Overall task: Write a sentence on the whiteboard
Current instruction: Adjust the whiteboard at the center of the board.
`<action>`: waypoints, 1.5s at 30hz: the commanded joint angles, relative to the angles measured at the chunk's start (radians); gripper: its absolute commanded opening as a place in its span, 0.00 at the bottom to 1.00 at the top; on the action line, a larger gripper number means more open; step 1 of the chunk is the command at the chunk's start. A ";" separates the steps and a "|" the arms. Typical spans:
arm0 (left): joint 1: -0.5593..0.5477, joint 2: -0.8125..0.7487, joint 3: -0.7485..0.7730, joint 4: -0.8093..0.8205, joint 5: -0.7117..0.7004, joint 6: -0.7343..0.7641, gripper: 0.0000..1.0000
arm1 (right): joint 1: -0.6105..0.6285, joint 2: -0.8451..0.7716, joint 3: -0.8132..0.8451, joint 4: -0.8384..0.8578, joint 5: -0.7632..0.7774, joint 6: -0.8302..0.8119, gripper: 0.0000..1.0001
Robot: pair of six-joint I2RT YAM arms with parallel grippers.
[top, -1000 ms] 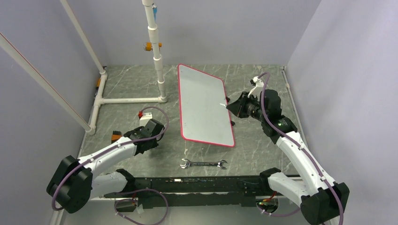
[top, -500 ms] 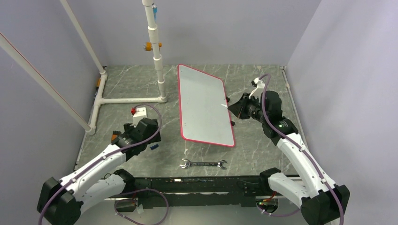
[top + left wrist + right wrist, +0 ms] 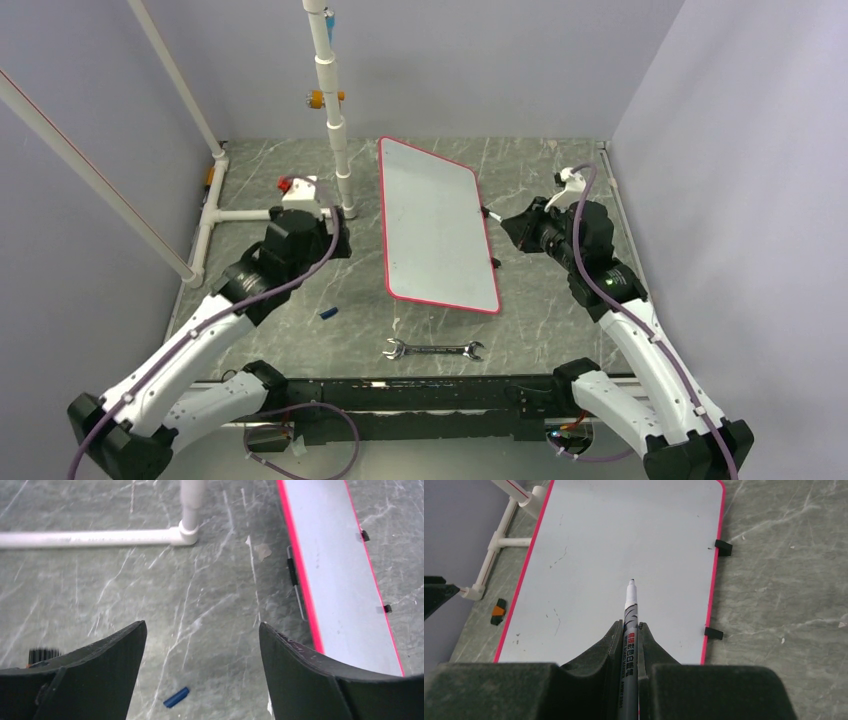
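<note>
Whiteboard (image 3: 432, 225): propped at a slant on the counter (image 3: 540, 320), left edge raised, between the two arms, long side running away from the bases; red-pink rim, small black feet at the right edge.
Sentence: none legible on the board; face bare apart from a few faint specks and scratches.
Marker (image 3: 630, 597): uncapped, tip pointing left towards the board, by its right edge; whether touching the surface, cannot tell.
Right claw (image 3: 630, 626): clamped together on the marker's barrel, poised at the board's right side.
Left claw (image 3: 200, 645): jaws wide apart, nothing between them, raised above the counter left of the board.
Small blue piece (image 3: 176, 697): lying loose on the counter below the left claw, apart from the board; probably the marker's cap.
Wrench (image 3: 433, 350): on the counter near the bases, just in front of the board's near edge; no part in the task.
Pipe frame (image 3: 100, 538): white, standing on the counter left of the board.
Step in hand: judged as the start of writing, marker ready and aimed, no stroke laid down.
Next move: likely to call for the left claw to steady the board by its left edge, then steady strokes without shifting the board.
</note>
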 commanded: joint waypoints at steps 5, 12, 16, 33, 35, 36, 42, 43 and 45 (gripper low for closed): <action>0.002 0.259 0.226 0.098 0.096 0.057 0.85 | -0.004 -0.041 0.007 -0.027 0.049 -0.023 0.00; 0.003 0.436 0.296 0.182 0.158 0.018 0.87 | -0.004 -0.058 0.010 -0.054 0.062 -0.037 0.00; 0.002 0.505 0.325 0.196 0.169 -0.004 0.86 | -0.003 -0.070 0.007 -0.056 0.060 -0.034 0.00; 0.026 0.642 0.342 0.325 0.425 0.031 0.45 | -0.003 -0.066 -0.003 -0.053 0.047 -0.023 0.00; 0.029 0.661 0.371 0.313 0.470 0.078 0.41 | -0.003 -0.066 -0.003 -0.053 0.047 -0.023 0.00; 0.031 0.674 0.391 0.303 0.493 0.105 0.39 | -0.004 -0.068 -0.003 -0.053 0.048 -0.024 0.00; 0.068 0.784 0.552 0.199 0.695 0.230 0.34 | -0.003 -0.075 -0.011 -0.053 0.041 -0.022 0.00; 0.069 0.812 0.593 0.169 0.746 0.254 0.34 | -0.004 -0.076 -0.011 -0.054 0.039 -0.021 0.00; 0.069 0.866 0.679 0.105 0.827 0.317 0.33 | -0.003 -0.077 -0.012 -0.055 0.036 -0.021 0.00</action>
